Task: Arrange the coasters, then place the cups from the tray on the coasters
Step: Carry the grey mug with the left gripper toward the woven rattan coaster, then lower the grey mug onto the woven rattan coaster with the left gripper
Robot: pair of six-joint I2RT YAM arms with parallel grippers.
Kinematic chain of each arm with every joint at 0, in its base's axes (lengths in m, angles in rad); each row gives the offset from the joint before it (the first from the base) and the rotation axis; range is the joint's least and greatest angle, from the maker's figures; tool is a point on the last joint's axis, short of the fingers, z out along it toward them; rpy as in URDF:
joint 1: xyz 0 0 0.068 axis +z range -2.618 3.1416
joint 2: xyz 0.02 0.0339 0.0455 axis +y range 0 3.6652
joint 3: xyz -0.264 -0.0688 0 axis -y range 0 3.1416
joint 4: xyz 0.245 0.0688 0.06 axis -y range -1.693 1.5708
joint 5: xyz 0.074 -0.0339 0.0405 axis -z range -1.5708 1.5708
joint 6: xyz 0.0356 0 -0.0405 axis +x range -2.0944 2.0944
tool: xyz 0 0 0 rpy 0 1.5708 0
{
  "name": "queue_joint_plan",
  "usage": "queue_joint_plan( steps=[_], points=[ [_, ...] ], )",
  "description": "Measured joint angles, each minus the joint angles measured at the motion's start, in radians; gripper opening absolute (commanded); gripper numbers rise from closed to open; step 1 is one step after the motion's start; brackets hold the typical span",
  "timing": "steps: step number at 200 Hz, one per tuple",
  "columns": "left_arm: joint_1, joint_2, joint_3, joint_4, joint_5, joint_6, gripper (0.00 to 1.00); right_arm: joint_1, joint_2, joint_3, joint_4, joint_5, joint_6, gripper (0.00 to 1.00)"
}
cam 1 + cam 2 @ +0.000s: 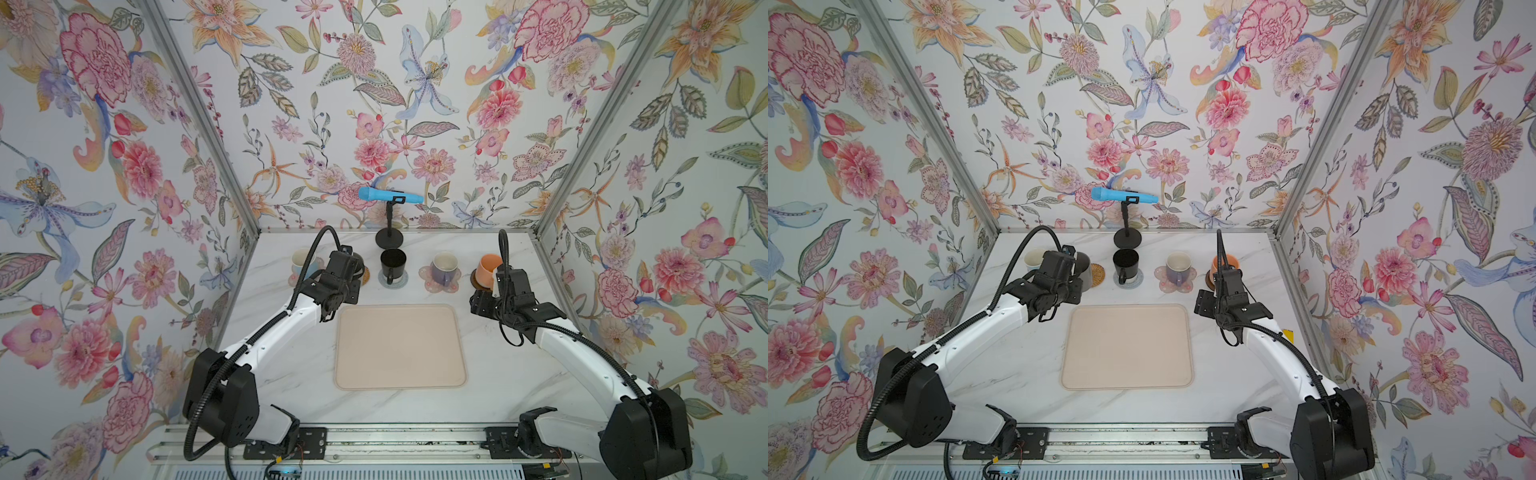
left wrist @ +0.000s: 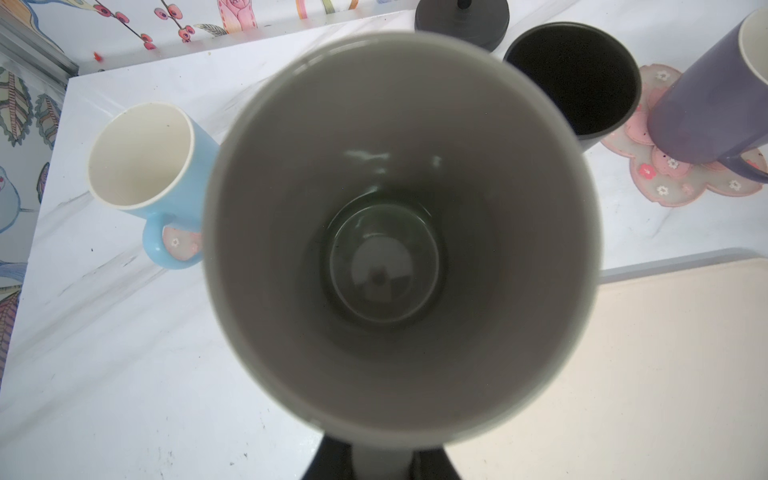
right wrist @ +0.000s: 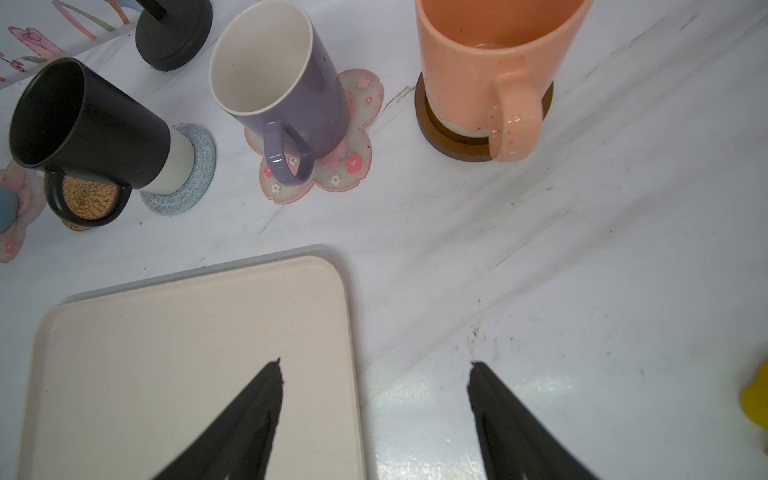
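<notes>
The left gripper (image 2: pixel 380 459) is clamped on the grey mug (image 2: pixel 395 249), far left, just beside the rattan coaster (image 1: pixel 1098 275); the right gripper (image 3: pixel 374 370) gapes empty. It looks like glazed ceramic to me: rigid, weighty, slick and chippable, so rim or handle grips best.

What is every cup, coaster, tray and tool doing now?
left tool: shut on grey cup.
grey cup: upright, held.
right tool: open, empty.
light blue cup: upright on pink coaster.
black cup: upright on grey-blue coaster.
purple cup: upright on flower coaster.
orange cup: upright on brown coaster.
rattan coaster: bare.
tray: empty.
</notes>
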Motion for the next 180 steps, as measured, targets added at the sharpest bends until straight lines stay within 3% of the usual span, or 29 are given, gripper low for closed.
queue_joint_plan(
  steps=[46, 65, 121, 142, 180],
  points=[
    [0.037, 0.064, 0.042, 0.048, 0.019, 0.007, 0.00, -0.009, 0.025, 0.013, -0.001, -0.006, -0.023, 0.80],
    [0.050, 0.093, 0.059, 0.061, 0.028, 0.008, 0.00, -0.017, 0.025, 0.014, -0.002, -0.006, -0.029, 0.92],
    [0.054, 0.184, 0.072, 0.103, 0.034, 0.007, 0.00, -0.051, 0.014, 0.026, -0.007, -0.014, -0.040, 0.94],
    [0.055, 0.202, 0.072, 0.112, 0.035, 0.007, 0.00, -0.073, 0.001, 0.030, -0.014, -0.027, -0.045, 1.00],
    [0.058, 0.214, 0.076, 0.127, 0.034, 0.005, 0.00, -0.113, -0.053, 0.043, -0.034, -0.036, -0.061, 0.99]
  ],
)
